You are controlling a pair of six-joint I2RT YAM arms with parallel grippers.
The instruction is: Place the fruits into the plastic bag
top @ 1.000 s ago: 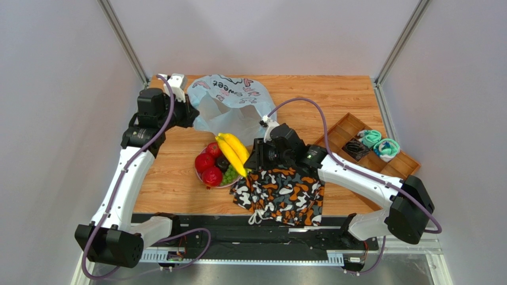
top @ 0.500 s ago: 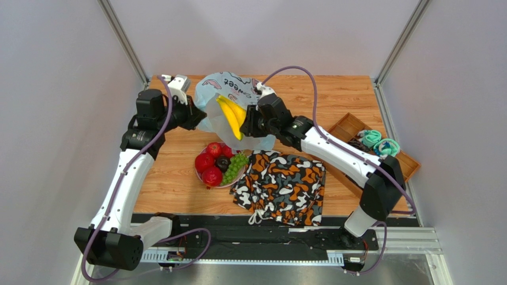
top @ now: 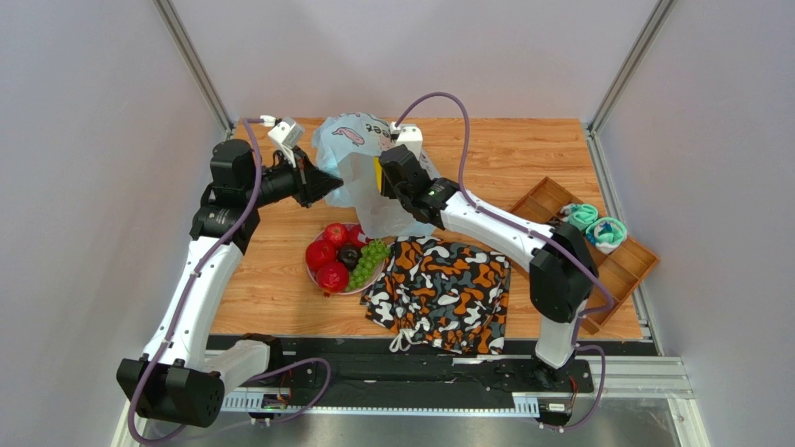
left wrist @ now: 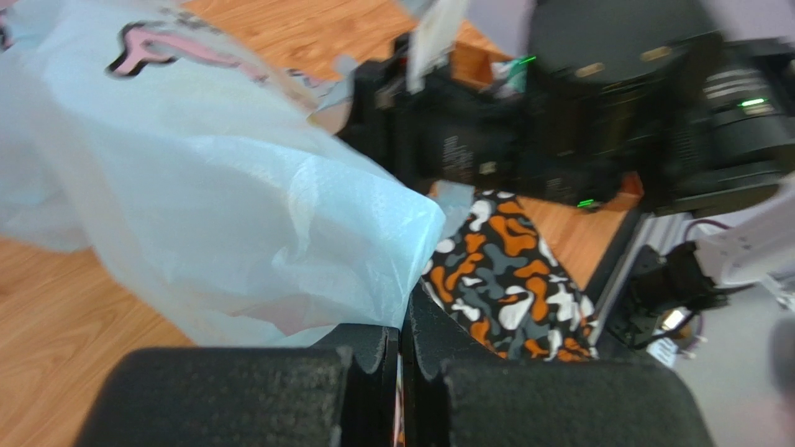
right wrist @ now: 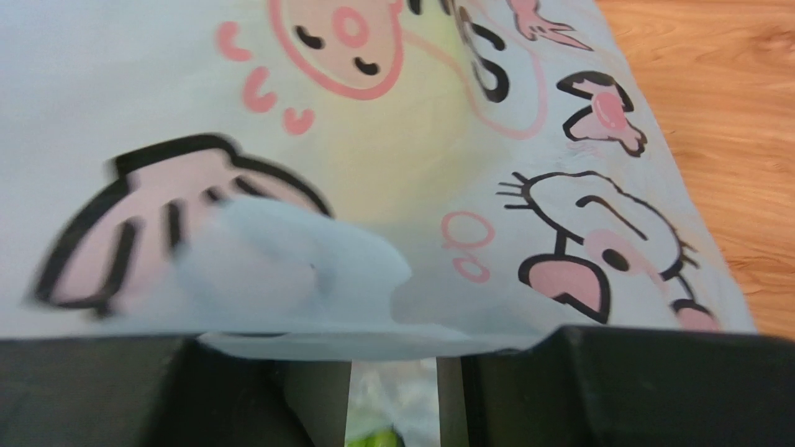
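Shows the left arm (top: 191, 279) rising from its near base, straight along the left side, then bent at the wrist toward centre. Ends in the left gripper (top: 324, 183), held level and pointing right, jaws pressed together on an edge of the plastic bag (left wrist: 233, 205). Shows the right arm (top: 504, 233) folded at the elbow, forearm stretched diagonally to far centre. Ends in the right gripper (top: 381, 177), pointing left, near its counterpart but apart, closed about the bananas (top: 376, 172), seen only as a yellow sliver.
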